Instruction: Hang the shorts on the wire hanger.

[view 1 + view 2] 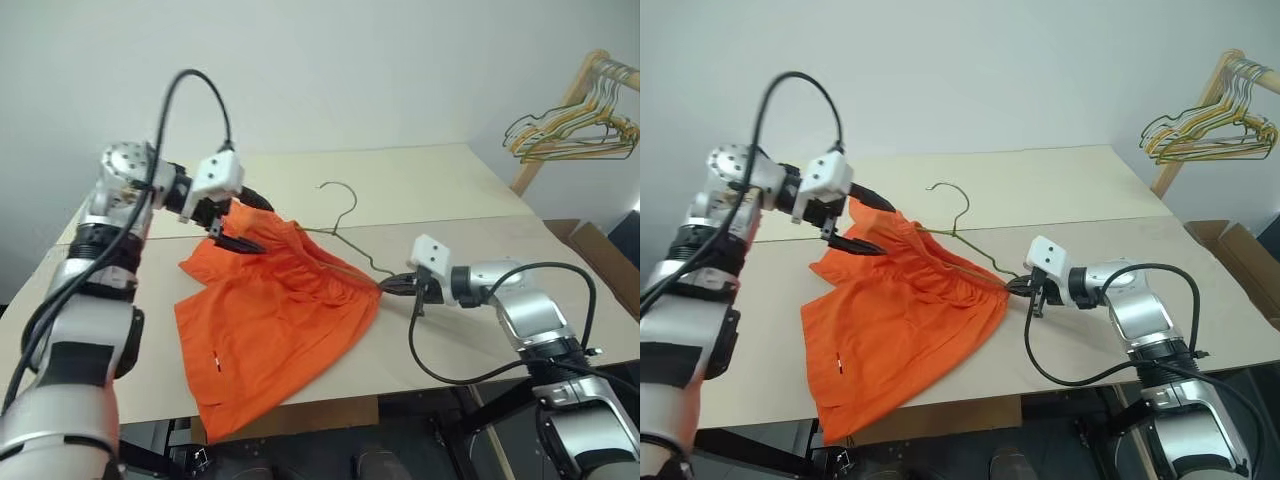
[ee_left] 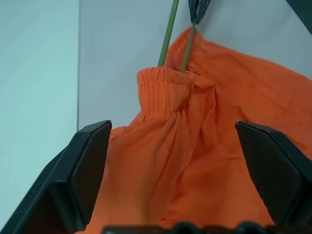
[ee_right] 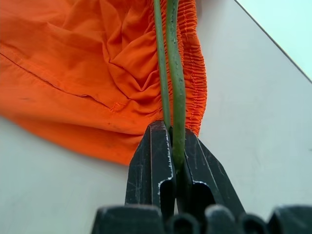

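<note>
The shorts (image 1: 270,330) lie spread on the table (image 1: 450,200), their waistband lifted where the hanger (image 1: 345,235) runs through it — hook raised over the tabletop; the right gripper (image 1: 393,287) is pinched tight on the hanger's wire at the shorts' right edge; the left gripper (image 1: 232,232) hangs spread wide at the waistband's far-left corner — cloth between its fingers (image 2: 87,170), not pinched.

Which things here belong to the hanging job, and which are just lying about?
Job:
- shorts
- wire hanger, clamped in the right gripper
- left gripper, jaws open by the shorts

Lying about:
- bunch of hangers on the wooden rack
- cardboard box
</note>
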Motion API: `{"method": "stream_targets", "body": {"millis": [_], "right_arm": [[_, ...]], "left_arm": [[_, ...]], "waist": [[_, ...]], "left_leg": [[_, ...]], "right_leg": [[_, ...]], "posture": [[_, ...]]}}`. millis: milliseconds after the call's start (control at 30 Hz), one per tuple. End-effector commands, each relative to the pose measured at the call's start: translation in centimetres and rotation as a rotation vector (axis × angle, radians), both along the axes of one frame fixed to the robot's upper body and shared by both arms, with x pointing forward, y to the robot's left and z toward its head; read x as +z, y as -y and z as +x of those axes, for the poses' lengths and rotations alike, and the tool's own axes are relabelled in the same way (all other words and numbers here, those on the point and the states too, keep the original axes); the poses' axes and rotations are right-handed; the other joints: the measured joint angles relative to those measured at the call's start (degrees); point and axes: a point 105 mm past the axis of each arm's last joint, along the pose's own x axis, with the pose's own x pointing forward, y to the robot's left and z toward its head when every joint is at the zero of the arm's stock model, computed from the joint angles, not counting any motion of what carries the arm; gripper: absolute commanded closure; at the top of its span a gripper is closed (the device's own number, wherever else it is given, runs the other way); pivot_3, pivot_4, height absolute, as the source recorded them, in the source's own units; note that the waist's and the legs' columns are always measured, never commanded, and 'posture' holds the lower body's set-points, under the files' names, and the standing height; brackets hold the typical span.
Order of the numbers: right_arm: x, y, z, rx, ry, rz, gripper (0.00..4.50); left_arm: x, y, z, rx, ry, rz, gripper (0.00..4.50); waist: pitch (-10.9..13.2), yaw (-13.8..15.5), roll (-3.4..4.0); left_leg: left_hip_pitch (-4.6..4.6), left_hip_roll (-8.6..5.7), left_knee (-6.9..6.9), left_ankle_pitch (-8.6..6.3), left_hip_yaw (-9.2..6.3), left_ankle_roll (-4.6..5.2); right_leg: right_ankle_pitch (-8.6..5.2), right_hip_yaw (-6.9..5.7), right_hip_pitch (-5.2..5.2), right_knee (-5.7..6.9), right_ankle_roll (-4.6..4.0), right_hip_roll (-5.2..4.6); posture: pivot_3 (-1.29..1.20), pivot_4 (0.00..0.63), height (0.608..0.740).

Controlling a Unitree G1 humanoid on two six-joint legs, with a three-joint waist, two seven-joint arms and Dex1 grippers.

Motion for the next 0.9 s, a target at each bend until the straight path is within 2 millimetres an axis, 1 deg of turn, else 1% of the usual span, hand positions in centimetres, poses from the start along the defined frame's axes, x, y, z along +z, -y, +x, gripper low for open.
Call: {"method": "stream_targets", "body": {"millis": [33, 133, 167, 200, 233, 333, 367, 433, 600, 700, 800, 833, 867, 900], "right_arm": [[1.9, -1.2, 0.0, 0.047, 0.123, -0.037, 4.50], [2.0, -1.4, -0.2, 0.057, 0.132, -0.041, 4.50], [2.1, -1.4, -0.2, 0.057, 0.138, -0.043, 4.50], [2.1, -1.5, -0.2, 0.057, 0.145, -0.046, 4.50], [2.2, -1.6, -0.2, 0.058, 0.149, -0.047, 4.50], [2.3, -1.6, -0.3, 0.057, 0.160, -0.050, 4.50], [2.4, -1.6, -0.3, 0.052, 0.160, -0.047, 4.50], [2.6, -1.7, -0.3, 0.046, 0.164, -0.036, 4.50], [2.9, -1.9, -0.4, 0.055, 0.178, -0.033, 4.50], [2.9, -1.9, -0.3, 0.041, 0.150, -0.026, 4.50], [3.1, -2.0, 0.0, 0.034, 0.206, -0.027, 4.50], [3.4, -2.1, 0.2, 0.033, 0.277, -0.031, 4.50], [3.5, -2.2, 0.2, 0.034, 0.295, -0.019, 4.50], [3.7, -2.3, 0.2, 0.036, 0.315, -0.008, 4.22]], "left_arm": [[0.3, 1.0, 0.6, -0.041, 0.025, 0.086, 0.09], [0.0, 1.2, 0.9, -0.025, -0.008, 0.111, 0.53], [-0.1, 1.2, 1.0, -0.022, -0.013, 0.122, 0.92], [-0.2, 1.2, 1.0, -0.021, -0.015, 0.132, 1.05], [-0.3, 1.2, 1.1, -0.021, -0.016, 0.141, 1.27], [-0.5, 1.0, 1.2, -0.013, -0.023, 0.175, 2.10], [-0.7, 1.0, 1.2, -0.013, -0.027, 0.179, 2.45], [-0.9, 0.9, 1.2, -0.011, -0.035, 0.183, 2.94], [-1.3, 0.7, 1.2, -0.008, -0.038, 0.187, 4.45], [-1.4, 0.5, 1.2, -0.008, -0.030, 0.196, 4.45], [-1.2, 0.4, 1.2, -0.011, -0.010, 0.176, 4.45], [-1.0, 0.5, 1.4, -0.009, 0.016, 0.166, 4.45], [-0.7, 0.4, 1.4, -0.010, 0.033, 0.159, 4.45], [-0.3, 0.4, 1.3, -0.017, 0.047, 0.148, 4.49]], "waist": [[0.0, -0.1, 0.00], [0.0, -0.3, 0.00], [0.0, -0.3, 0.00], [0.0, -0.4, 0.00], [0.0, -0.4, 0.00], [0.0, -1.0, 0.00], [0.0, -1.1, 0.00], [0.0, -1.5, 0.00], [0.0, -2.0, 0.00], [0.0, -2.0, 0.00], [0.0, -2.0, 0.00], [0.0, -2.0, 0.00], [0.0, -2.0, 0.00], [0.0, -2.0, 0.00]], "left_leg": [[-0.03, 0.00, 0.02, -0.01, 0.00, 0.01], [-0.24, 0.00, 0.21, -0.06, -0.03, 0.10], [-0.29, 0.01, 0.26, -0.07, -0.02, 0.13], [-0.31, 0.01, 0.28, -0.08, -0.02, 0.13], [-0.37, 0.00, 0.31, -0.08, -0.02, 0.13], [-0.67, 0.00, 0.42, -0.09, -0.03, 0.15], [-0.70, 0.00, 0.44, -0.09, -0.05, 0.15], [-0.72, 0.00, 0.45, -0.09, -0.06, 0.15], [-0.71, 0.00, 0.45, -0.10, -0.10, 0.17], [-0.72, 0.00, 0.45, -0.10, -0.11, 0.16], [-0.72, -0.01, 0.45, -0.10, -0.11, 0.16], [-0.72, -0.01, 0.45, -0.10, -0.11, 0.16], [-0.72, -0.01, 0.45, -0.10, -0.11, 0.16], [-0.71, -0.01, 0.46, -0.10, -0.11, 0.16]], "right_leg": [[0.00, 0.00, -0.02, 0.01, 0.00, 0.00], [-0.02, 0.01, -0.23, 0.11, 0.02, 0.01], [-0.02, 0.02, -0.28, 0.14, 0.03, 0.01], [-0.02, 0.02, -0.29, 0.14, 0.03, 0.01], [-0.02, 0.03, -0.35, 0.15, 0.03, 0.01], [-0.03, 0.04, -0.65, 0.29, 0.05, 0.00], [-0.03, 0.03, -0.67, 0.31, 0.05, 0.00], [-0.03, 0.03, -0.67, 0.30, 0.05, 0.00], [-0.04, 0.03, -0.68, 0.30, 0.07, 0.00], [-0.04, 0.02, -0.67, 0.31, 0.07, 0.00], [-0.04, 0.02, -0.67, 0.30, 0.07, -0.01], [-0.04, 0.02, -0.67, 0.31, 0.07, -0.01], [-0.04, 0.02, -0.67, 0.31, 0.07, -0.01], [-0.04, 0.02, -0.67, 0.31, 0.07, -0.01]], "posture": [[-0.13, 0.000, 0.740], [-0.14, 0.000, 0.740], [-0.15, 0.000, 0.740], [-0.15, 0.000, 0.740], [-0.15, 0.000, 0.740], [-0.15, 0.000, 0.740], [-0.15, 0.000, 0.740], [-0.16, 0.000, 0.740], [-0.15, 0.000, 0.740], [-0.15, 0.000, 0.740], [-0.14, 0.000, 0.740], [-0.14, 0.000, 0.740], [-0.14, 0.000, 0.740], [-0.14, 0.000, 0.740]]}}
